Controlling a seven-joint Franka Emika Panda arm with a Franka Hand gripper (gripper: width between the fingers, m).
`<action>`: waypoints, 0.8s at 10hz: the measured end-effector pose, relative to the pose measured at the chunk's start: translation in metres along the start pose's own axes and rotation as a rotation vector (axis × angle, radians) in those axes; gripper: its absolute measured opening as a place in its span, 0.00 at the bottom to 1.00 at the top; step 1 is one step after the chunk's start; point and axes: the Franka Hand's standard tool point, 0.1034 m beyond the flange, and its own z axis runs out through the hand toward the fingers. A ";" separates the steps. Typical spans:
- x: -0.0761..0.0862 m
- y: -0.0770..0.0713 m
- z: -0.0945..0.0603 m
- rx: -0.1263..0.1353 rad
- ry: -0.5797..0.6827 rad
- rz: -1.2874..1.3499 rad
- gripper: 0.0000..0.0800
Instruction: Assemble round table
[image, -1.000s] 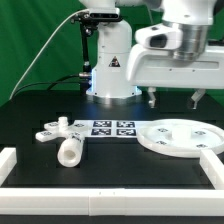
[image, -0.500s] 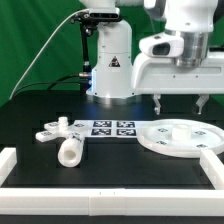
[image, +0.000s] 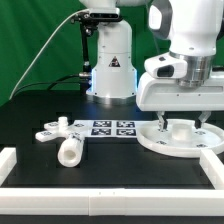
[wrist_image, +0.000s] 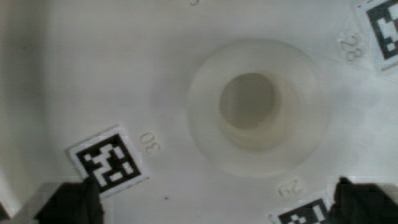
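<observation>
White parts on a black bench, under my white hand.

My hand (image: 184, 124) is white with dark fingers (wrist_image: 71, 205). Right below it the round disc (image: 170, 146) is plain white, as is its raised hub (wrist_image: 258, 110), with black-and-white square tags (wrist_image: 111, 160) on its face. Farther from my hand, the short leg (image: 71, 151) is white. The cross-shaped base (image: 55, 129) is white with black-and-white tags, as is the marker board (image: 112, 127). The bench (image: 120, 170) is black, the border rails (image: 8, 160) white, the backdrop (image: 30, 40) green.

A matte black tabletop (image: 35, 108) spreads under even light. Behind the tabletop stands a plain green backdrop (image: 35, 35). Blocky white border rails (image: 8, 160) line the tabletop's near edge and sides.
</observation>
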 end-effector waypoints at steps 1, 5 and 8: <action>0.000 0.000 0.001 0.000 -0.002 0.000 0.81; -0.017 -0.014 0.027 0.014 -0.016 0.020 0.81; -0.019 -0.013 0.030 0.012 -0.022 0.019 0.79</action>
